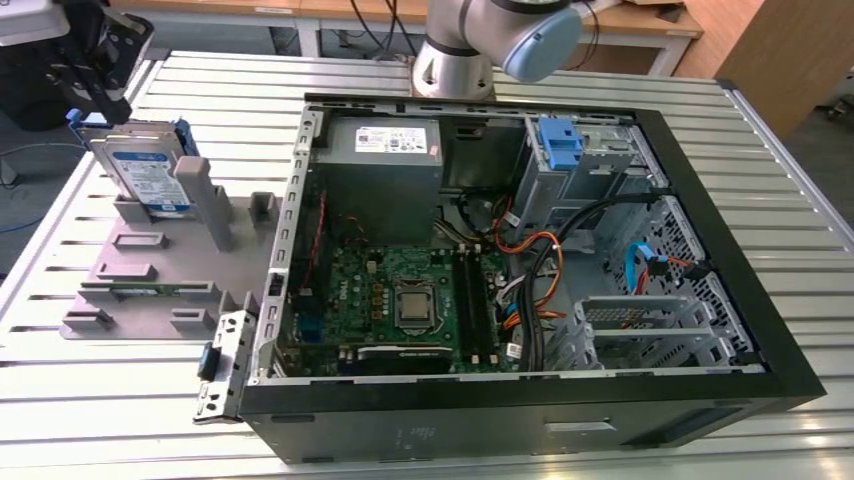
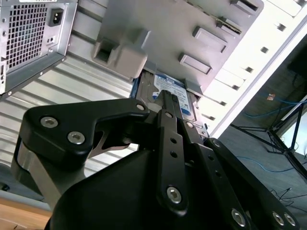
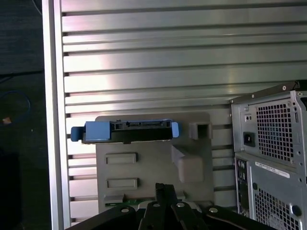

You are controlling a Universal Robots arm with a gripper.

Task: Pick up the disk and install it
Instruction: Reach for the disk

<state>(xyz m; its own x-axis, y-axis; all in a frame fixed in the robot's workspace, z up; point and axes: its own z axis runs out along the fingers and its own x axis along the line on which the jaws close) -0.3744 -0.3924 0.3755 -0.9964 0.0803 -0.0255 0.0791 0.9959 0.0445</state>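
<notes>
The disk (image 1: 147, 170) stands on edge in a slot of the grey holder (image 1: 147, 265) on the slatted counter (image 1: 120, 420), just below the gripper (image 1: 110, 102) and apart from its fingertips. In both wrist views the gripper (image 3: 165, 188) (image 2: 165, 96) looks closed, fingers drawn together with nothing between them, pointing toward the disk (image 3: 127, 132) (image 2: 184, 98). The open computer case (image 1: 534, 250) lies well off to one side of the gripper.

Exterior view high above the open case (image 1: 534, 405) — both wrist views near the disk (image 3: 127, 129) (common to all three).
</notes>
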